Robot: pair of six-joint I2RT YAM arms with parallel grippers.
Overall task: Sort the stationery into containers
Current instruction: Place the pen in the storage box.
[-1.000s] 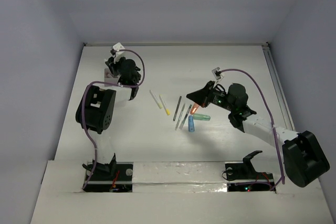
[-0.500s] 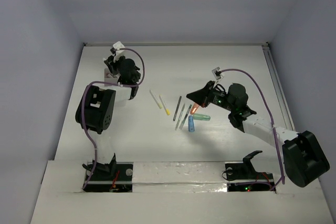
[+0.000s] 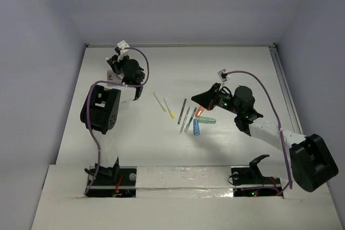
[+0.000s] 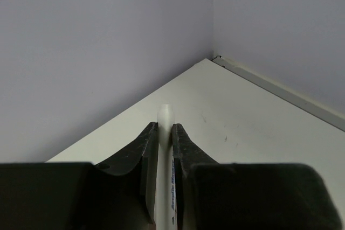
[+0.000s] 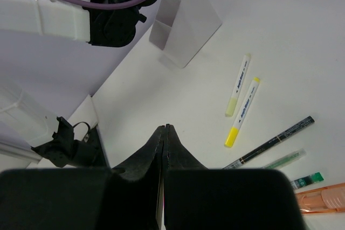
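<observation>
My left gripper (image 3: 135, 91) is at the far left, shut on a thin white marker (image 4: 165, 114) that sticks out past its fingertips (image 4: 151, 133). The white organizer box (image 3: 111, 72) stands just behind that arm, mostly hidden; the right wrist view shows it upright (image 5: 183, 17). My right gripper (image 3: 195, 99) is shut and empty, hovering over the table. On the table lie two white sticks with yellow ends (image 3: 159, 102) (image 3: 170, 108), slim dark pens (image 3: 182, 111), an orange marker (image 3: 200, 110), a mint-green marker (image 3: 207, 120) and a blue marker (image 3: 197, 127).
The side walls stand close to the table's left and right edges. The left arm's cable (image 3: 141, 57) loops over the organizer. In the right wrist view the yellow-ended sticks (image 5: 242, 112) and a dark pen (image 5: 272, 141) lie right of my fingers.
My left gripper has shifted slightly back and up, still holding the white marker. The right arm and the items on the table have not moved.
</observation>
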